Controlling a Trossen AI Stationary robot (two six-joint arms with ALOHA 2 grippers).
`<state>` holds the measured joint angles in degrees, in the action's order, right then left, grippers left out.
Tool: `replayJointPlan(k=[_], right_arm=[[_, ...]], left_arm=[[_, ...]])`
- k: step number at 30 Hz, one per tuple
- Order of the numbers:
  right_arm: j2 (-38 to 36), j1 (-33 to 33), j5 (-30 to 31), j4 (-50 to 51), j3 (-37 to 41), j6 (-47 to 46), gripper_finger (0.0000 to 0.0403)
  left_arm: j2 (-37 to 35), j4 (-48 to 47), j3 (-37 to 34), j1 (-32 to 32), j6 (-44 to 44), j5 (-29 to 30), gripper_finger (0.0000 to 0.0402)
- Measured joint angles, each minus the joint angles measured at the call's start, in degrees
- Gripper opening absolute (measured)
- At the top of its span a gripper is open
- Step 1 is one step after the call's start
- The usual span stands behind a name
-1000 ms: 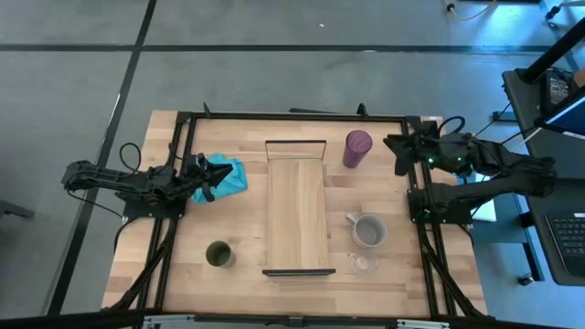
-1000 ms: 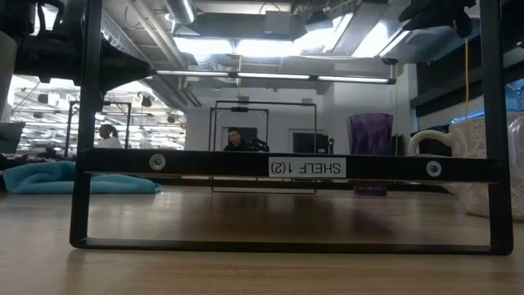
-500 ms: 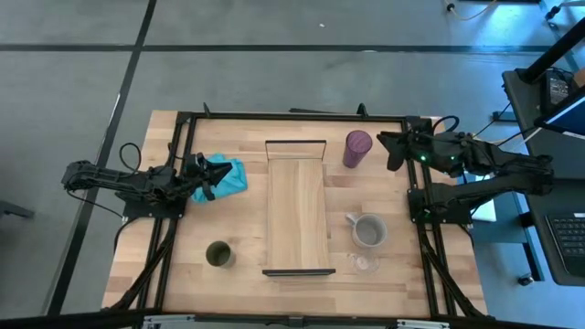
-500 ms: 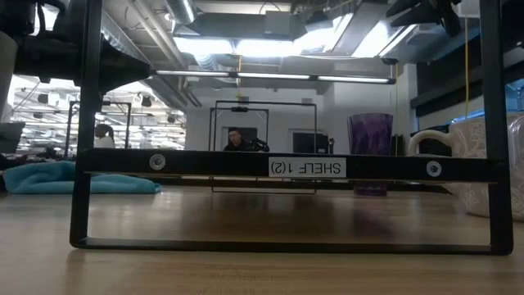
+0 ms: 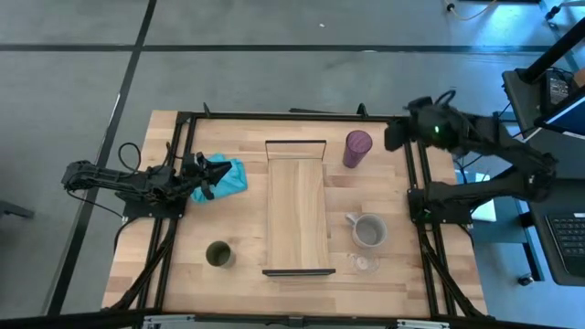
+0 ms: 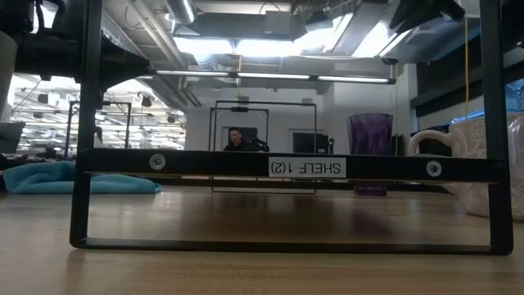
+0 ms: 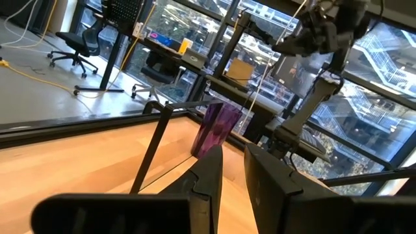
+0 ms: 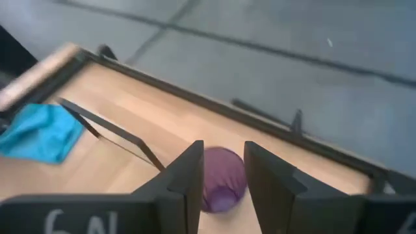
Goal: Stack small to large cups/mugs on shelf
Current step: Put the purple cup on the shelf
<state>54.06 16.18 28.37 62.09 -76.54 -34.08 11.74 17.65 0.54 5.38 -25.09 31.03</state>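
High view, tumbler (image 5: 357, 147): upright beside shelf (image 5: 297, 215), far end, right side.
Right gripper (image 5: 395, 137): raised, near tumbler; jaws parted, empty, tumbler framed between fingers (image 8: 185, 175).
Left gripper (image 5: 216, 174): well apart, high above cloth (image 5: 228, 175); fingers nearly together, holding nothing.

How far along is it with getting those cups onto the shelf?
Nothing is done yet: the shelf is bare. The right gripper, open, hovers near the purple tumbler. The grey mug, olive cup and clear glass wait on the table.
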Motion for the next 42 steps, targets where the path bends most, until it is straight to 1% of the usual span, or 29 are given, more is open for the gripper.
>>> replayJointPlan(k=[4,6,9,12,17,22,26,30,37,42], right_arm=[[5.1,8.4,-10.9,7.1,-6.9,-0.1,0.0112],[7.8,12.3,-14.9,10.7,-8.9,0.5,0.0112],[11.4,17.1,-19.8,14.7,-9.7,3.3,0.0112],[14.5,20.4,-23.7,14.8,-9.1,7.2,0.0114],[19.4,24.3,-24.0,14.2,-8.9,12.3,0.0126],[23.9,26.5,-27.0,14.3,-8.9,15.3,0.015],[27.0,26.5,-27.2,14.3,-8.9,16.2,0.0173],[28.6,25.4,-29.1,14.4,-8.9,14.9,0.0189],[28.6,22.2,-29.7,14.1,-5.7,12.8,0.0193],[28.6,21.4,-29.6,10.7,-2.2,12.0,0.0193]], left_arm=[[0.0,0.0,0.0,0.0,-0.1,-0.1,0.006],[0.0,0.0,0.0,0.0,-0.1,-0.1,0.006],[0.0,0.0,0.0,0.0,-0.1,-0.1,0.006],[0.0,0.0,0.0,0.0,0.1,-0.1,0.006],[0.0,0.0,0.0,0.0,0.1,-0.2,0.006],[0.0,-0.1,0.0,0.0,0.1,-0.3,0.006],[0.0,-0.7,0.0,0.0,0.1,-0.3,0.006],[0.0,-0.7,0.0,0.0,0.0,-0.3,0.006],[0.0,-2.3,0.0,0.0,0.1,-0.3,0.006],[0.0,-3.1,0.0,0.0,0.1,-0.3,0.006]])
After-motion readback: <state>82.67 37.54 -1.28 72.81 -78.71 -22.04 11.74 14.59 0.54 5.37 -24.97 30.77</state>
